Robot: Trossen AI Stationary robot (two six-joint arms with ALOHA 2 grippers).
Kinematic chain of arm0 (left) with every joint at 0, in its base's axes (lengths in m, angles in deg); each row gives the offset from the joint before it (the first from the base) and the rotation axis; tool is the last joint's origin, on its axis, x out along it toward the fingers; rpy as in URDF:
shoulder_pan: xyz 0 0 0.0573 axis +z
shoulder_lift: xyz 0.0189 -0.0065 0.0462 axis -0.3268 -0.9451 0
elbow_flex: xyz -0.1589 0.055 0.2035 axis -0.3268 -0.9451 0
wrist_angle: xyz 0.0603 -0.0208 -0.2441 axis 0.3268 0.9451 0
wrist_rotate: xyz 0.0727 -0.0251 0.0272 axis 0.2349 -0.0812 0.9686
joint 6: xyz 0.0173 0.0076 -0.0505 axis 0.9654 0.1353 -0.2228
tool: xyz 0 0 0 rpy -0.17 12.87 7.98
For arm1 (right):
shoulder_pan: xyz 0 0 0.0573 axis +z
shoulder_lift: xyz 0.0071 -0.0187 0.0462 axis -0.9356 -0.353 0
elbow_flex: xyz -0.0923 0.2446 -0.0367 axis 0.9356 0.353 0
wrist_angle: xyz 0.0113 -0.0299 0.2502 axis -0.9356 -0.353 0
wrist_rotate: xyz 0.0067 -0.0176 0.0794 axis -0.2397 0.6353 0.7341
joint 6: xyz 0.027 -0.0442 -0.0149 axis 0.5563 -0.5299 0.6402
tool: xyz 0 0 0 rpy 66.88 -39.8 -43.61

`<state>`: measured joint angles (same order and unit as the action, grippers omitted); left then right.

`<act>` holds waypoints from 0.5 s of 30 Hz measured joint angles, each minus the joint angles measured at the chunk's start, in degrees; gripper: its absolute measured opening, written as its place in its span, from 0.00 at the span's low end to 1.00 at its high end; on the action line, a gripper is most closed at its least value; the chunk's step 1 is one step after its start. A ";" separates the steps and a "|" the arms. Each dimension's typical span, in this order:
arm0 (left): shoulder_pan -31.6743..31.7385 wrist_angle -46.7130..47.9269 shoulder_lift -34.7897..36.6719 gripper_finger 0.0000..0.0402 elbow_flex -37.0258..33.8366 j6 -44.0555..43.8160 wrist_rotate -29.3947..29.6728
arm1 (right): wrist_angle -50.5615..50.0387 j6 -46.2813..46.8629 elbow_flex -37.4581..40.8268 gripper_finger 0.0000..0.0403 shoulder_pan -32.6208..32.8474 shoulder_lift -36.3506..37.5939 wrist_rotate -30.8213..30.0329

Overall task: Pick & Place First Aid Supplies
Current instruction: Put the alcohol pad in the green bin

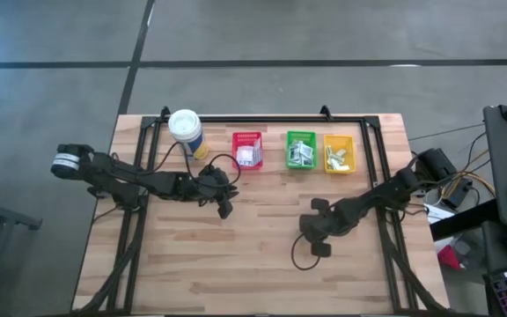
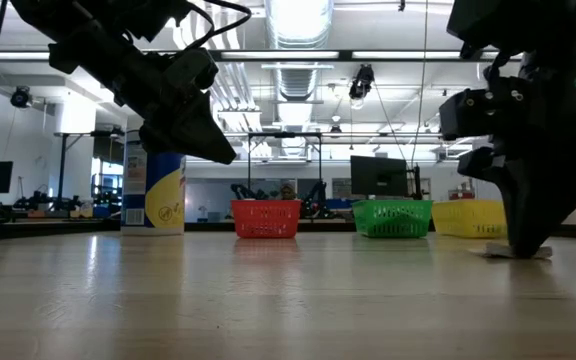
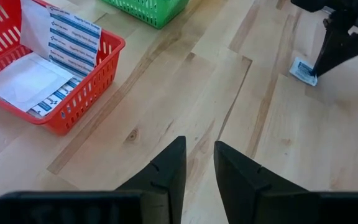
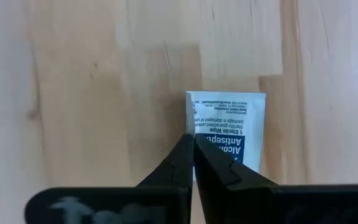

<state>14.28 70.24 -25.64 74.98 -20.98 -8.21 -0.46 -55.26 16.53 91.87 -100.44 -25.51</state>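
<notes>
Pale wooden planks of the table [image 1: 262, 255] carry everything, with a workshop room stretching behind in the level view. Along the far edge stand a white canister [image 1: 186, 130], a red bin [image 1: 247, 150], a green bin [image 1: 301, 150] and a yellow bin [image 1: 339, 152], each bin already holding first aid supplies.

On the open boards, well apart from the bins, the right gripper [image 4: 193, 158] is down at the surface. Its fingers are pressed together at their tips, and one antiseptic wipe packet [image 4: 229, 134] lies flat directly ahead of and under them. The packet's left edge sits at the tips, slightly off to one side of the closed pair, and its long axis runs straight on from the fingers. Whether a corner is really pinched cannot be told; judging by the wrist view, the packet looks flat on the wood.

Beside the red bin hangs the left gripper [image 3: 199, 163], fingers parted with nothing between them, clear of the table. That packet lies far ahead of it, so the right arm is much the nearer.
</notes>
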 joint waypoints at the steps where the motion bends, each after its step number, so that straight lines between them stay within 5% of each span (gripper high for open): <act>1: 0.00 0.00 0.00 0.23 0.00 0.00 0.02 | -0.76 -0.33 0.12 0.02 0.00 0.64 0.10; 7: 0.00 0.19 0.00 0.23 0.00 0.02 0.02 | -2.73 -2.26 0.19 0.02 -0.33 5.69 -1.28; 15: 0.00 0.50 0.00 0.23 0.00 0.00 0.02 | -5.40 -9.20 0.12 0.02 -5.47 13.86 -12.15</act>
<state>14.28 70.74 -25.64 74.98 -20.98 -8.19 -5.85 -64.46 16.65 86.40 -86.58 -37.66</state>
